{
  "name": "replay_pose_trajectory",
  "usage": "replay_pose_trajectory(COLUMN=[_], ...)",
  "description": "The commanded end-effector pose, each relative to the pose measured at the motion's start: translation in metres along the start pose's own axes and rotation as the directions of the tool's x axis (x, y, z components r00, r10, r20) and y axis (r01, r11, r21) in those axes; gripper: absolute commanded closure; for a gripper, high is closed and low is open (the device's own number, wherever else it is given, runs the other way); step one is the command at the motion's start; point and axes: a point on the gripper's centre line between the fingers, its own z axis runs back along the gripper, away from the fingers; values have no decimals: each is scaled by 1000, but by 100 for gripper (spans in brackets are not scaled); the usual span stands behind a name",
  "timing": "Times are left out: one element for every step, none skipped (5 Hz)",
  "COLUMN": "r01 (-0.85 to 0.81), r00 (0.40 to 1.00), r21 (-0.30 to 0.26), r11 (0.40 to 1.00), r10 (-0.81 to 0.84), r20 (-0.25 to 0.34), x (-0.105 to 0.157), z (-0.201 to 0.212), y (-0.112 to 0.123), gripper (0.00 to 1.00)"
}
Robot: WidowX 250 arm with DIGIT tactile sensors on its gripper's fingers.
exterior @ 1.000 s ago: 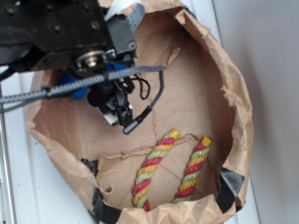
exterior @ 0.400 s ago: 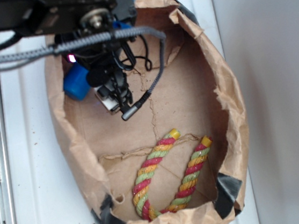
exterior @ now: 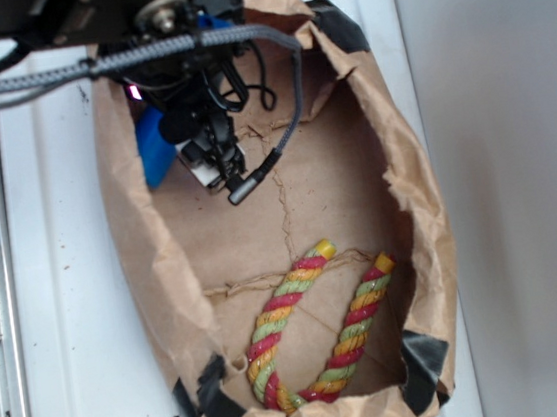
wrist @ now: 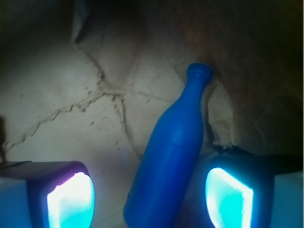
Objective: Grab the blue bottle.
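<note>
One blue bottle [wrist: 173, 156] lies on the creased brown floor of the paper bag [exterior: 414, 203], and only the wrist view shows it whole: neck pointing away, body running down between the two glowing pads [wrist: 71, 202] of the end effector [wrist: 149, 199]. Those pads stand wide apart, one on each side of the bottle, gripping nothing; whether the right pad touches it I cannot tell. From the exterior view just a blue sliver [exterior: 156, 147] shows by the bag's left wall, the arm covering the rest. One red-yellow-green rope [exterior: 313, 330] curls at the bag's near end, seen only there. The bag sits on a white surface [exterior: 70, 323].
</note>
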Motion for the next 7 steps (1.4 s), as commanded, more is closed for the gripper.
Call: replay_pose_trajectory(r01=[-45, -29, -18, 2, 11, 40, 93], r00=[999, 1000, 1000, 1000, 1000, 998, 994], r21=[59, 64, 45, 15, -10, -28, -79], r11=[997, 998, 999, 1000, 1000, 999, 993], r10=[44, 29, 17, -2, -11, -39, -88], r20=[22, 5, 21, 2, 26, 48, 68], x=[1, 3, 6, 9, 13, 15, 16], z=[-28, -40, -38, -31, -17, 1, 32], y=[13, 2, -6, -10, -11, -15, -26], gripper=[0, 0, 0, 33, 100, 100, 100])
